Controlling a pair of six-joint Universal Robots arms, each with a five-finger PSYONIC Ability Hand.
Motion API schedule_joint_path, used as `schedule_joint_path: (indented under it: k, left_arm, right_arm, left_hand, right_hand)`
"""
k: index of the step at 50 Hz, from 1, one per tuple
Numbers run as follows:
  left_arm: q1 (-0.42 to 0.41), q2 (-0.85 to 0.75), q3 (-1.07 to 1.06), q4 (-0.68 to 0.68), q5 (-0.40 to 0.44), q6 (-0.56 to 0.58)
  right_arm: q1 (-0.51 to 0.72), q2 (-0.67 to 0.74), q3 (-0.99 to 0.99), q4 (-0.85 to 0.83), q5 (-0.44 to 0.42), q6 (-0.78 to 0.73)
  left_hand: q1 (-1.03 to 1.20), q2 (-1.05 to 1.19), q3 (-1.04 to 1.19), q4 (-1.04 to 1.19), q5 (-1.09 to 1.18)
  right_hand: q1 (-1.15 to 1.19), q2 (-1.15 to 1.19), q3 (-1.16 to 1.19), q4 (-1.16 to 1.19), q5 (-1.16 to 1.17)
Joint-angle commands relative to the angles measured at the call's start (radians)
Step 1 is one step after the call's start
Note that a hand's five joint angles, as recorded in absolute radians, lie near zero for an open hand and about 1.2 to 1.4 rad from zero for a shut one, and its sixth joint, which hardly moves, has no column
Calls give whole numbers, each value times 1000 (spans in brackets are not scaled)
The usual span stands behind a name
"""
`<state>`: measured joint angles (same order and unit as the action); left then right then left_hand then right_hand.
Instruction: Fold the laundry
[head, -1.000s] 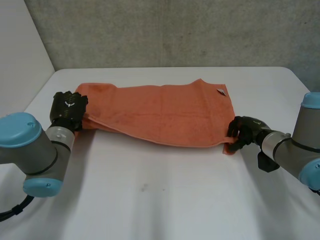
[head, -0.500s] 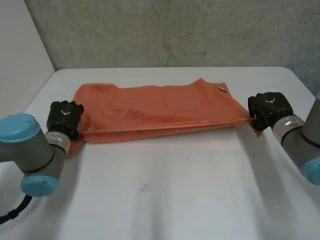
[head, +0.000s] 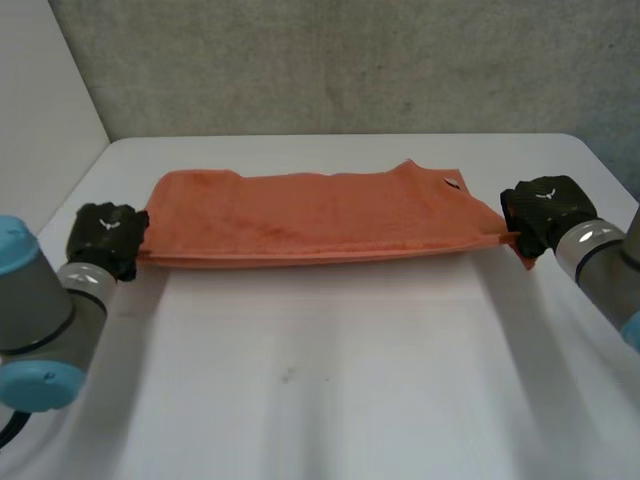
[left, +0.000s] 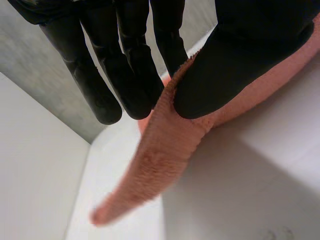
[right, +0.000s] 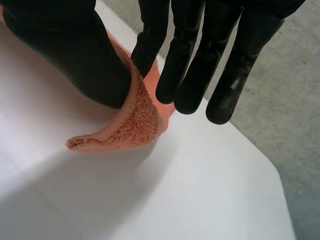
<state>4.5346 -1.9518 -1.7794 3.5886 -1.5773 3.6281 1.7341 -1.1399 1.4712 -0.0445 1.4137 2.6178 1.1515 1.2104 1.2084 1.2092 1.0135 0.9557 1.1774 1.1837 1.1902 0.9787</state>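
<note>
You're mid-fold, I'd say — left hand (head: 105, 238) and right hand (head: 545, 210) each pinch a towel (head: 320, 215) corner (cloth taut), so next lay the held edge on the far one.

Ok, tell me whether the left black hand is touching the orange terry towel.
Touching. The left wrist view shows the left black hand pinching the orange terry towel at its end, between thumb and fingers.

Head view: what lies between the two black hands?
An orange towel, held taut, left hand and right hand each pinching one end, per the head view.
</note>
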Motion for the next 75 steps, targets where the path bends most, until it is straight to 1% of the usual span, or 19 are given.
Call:
schedule_joint_path:
  k: [1, 4, 9, 18, 22, 28, 31, 36, 47, 51, 52, 53, 54, 55, 61, 63, 66, 71, 75]
  left_arm:
    - [3, 276, -64, -245, -1, 62]
    - [1, 384, -78, -373, 2, 110]
    - [0, 487, -100, -493, 8, 171]
    - [-9, 436, -111, -461, 17, 192]
    - [-12, 282, -75, -357, 28, 195]
    - [-19, 49, 53, -252, 25, 205]
    - [-23, -1, 94, -235, 25, 210]
    - [-41, -188, 259, -139, 22, 216]
    - [-61, -380, 461, -21, 11, 225]
    - [-69, -404, 477, -14, 22, 242]
    - [-77, -409, 479, -11, 25, 253]
    - [-77, -409, 479, -11, 25, 253]
    - [-84, -415, 477, -2, 26, 267]
    - [-95, -420, 472, 9, 25, 282]
    - [-132, -406, 445, 72, 23, 330]
    - [-138, -366, 419, 104, 22, 337]
    - [-138, -338, 403, 116, 20, 336]
    - [-138, -228, 327, 127, 16, 323]
    - [-140, -175, 273, 127, 16, 314]
  right_arm:
    - [-45, -127, -48, 335, 8, -261]
    - [-51, -220, -48, 473, 7, -344]
    - [-56, -308, -45, 609, -8, -413]
    - [-53, -285, -28, 591, -4, -444]
    - [-47, -128, -38, 520, 7, -450]
    - [-36, 8, -100, 395, 40, -459]
    - [-33, 49, -118, 347, 48, -459]
    - [-2, 175, -190, 129, 57, -452]
    - [32, 345, -299, -230, 47, -452]
    - [38, 397, -337, -267, 59, -456]
    - [42, 425, -357, -267, 65, -456]
    - [42, 425, -357, -267, 65, -456]
    - [47, 443, -371, -267, 73, -455]
    - [51, 454, -377, -270, 86, -455]
    - [61, 428, -374, -273, 148, -424]
    - [62, 361, -348, -275, 169, -356]
    - [58, 318, -327, -273, 171, -303]
    - [47, 149, -218, -252, 166, -128]
    - [47, 71, -142, -207, 157, -99]
  left_hand:
    - [245, 186, 188, 187, 208]
    - [245, 186, 188, 187, 208]
    - [245, 186, 188, 187, 208]
    - [245, 186, 188, 187, 208]
    - [245, 186, 188, 187, 208]
    - [245, 186, 188, 187, 208]
    - [245, 186, 188, 187, 208]
    - [245, 186, 188, 187, 208]
    - [245, 186, 188, 187, 208]
    - [245, 186, 188, 187, 208]
    - [143, 84, 86, 86, 107]
    - [142, 83, 85, 85, 106]
    - [-546, -605, -603, -604, -583]
    - [-977, -1036, -1034, -1035, -1013]
    - [-977, -1036, -1034, -1035, -1013]
    - [-977, -1036, -1034, -1035, -1013]
    - [-977, -1036, -1034, -1035, -1013]
    - [-977, -1036, -1034, -1035, -1013]
    - [-977, -1036, -1034, -1035, -1013]
  right_hand:
    - [441, 219, 213, 206, 243]
    - [441, 219, 213, 206, 243]
    - [441, 219, 213, 206, 243]
    - [441, 219, 213, 206, 243]
    - [441, 219, 213, 206, 243]
    - [441, 219, 213, 206, 243]
    - [441, 219, 213, 206, 243]
    - [441, 219, 213, 206, 243]
    - [441, 219, 213, 206, 243]
    - [441, 219, 213, 206, 243]
    - [229, 8, 1, -5, 32]
    - [227, 6, -1, -7, 30]
    - [-546, -768, -774, -780, -743]
    - [-781, -1003, -1009, -1016, -979]
    - [-781, -1003, -1009, -1016, -979]
    - [-781, -1003, -1009, -1016, -979]
    - [-781, -1003, -1009, -1016, -979]
    - [-781, -1003, -1009, -1016, -979]
    - [-781, -1003, -1009, -1016, -979]
